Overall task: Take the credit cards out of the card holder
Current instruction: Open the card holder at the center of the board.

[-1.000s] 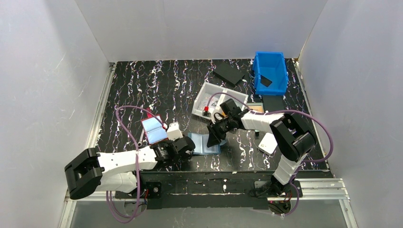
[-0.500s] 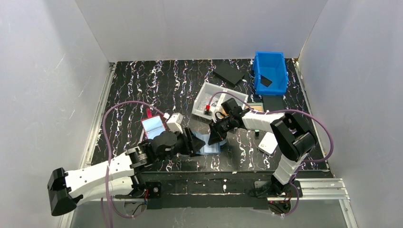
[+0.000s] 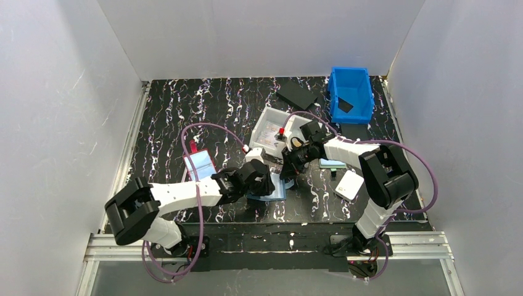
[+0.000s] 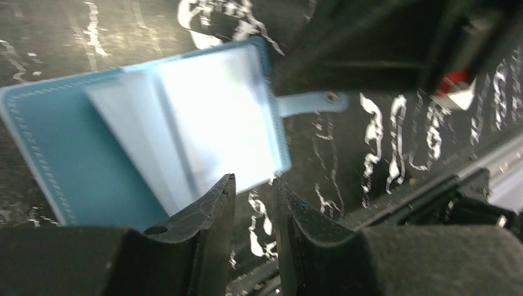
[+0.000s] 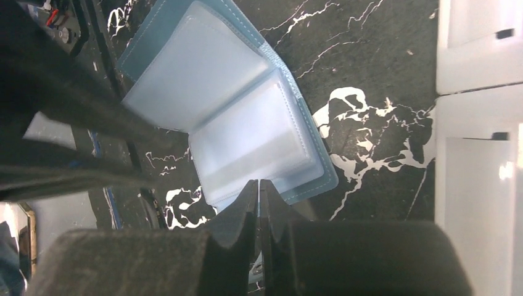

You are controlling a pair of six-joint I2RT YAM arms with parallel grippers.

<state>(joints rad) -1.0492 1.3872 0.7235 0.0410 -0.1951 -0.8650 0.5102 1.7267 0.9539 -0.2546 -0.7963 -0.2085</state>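
Observation:
The card holder (image 3: 275, 192) lies open near the table's front edge, light blue, with frosted clear pockets (image 5: 222, 80) and a small tab (image 4: 308, 102). I cannot make out any credit cards; the pockets look pale and blurred. My left gripper (image 3: 263, 180) hovers over the holder's left part. Its jaws (image 4: 253, 182) stand slightly apart, and only table shows between them. My right gripper (image 3: 288, 172) sits at the holder's right edge. It (image 5: 258, 184) is shut. Whether the edge of the holder's pocket leaf, or a card inside that edge, is between its fingers I cannot tell.
A red-edged holder (image 3: 199, 165) lies left of the arms. A clear tray (image 3: 277, 126) stands behind the grippers, a blue bin (image 3: 350, 92) at the back right and a black flat piece (image 3: 298, 94) beside it. A white box (image 3: 348, 184) and a teal holder (image 3: 333, 163) lie to the right.
My left arm swung in and carried its gripper rightward over the card holder. My right gripper drew slightly back and to the right, and its jaws closed.

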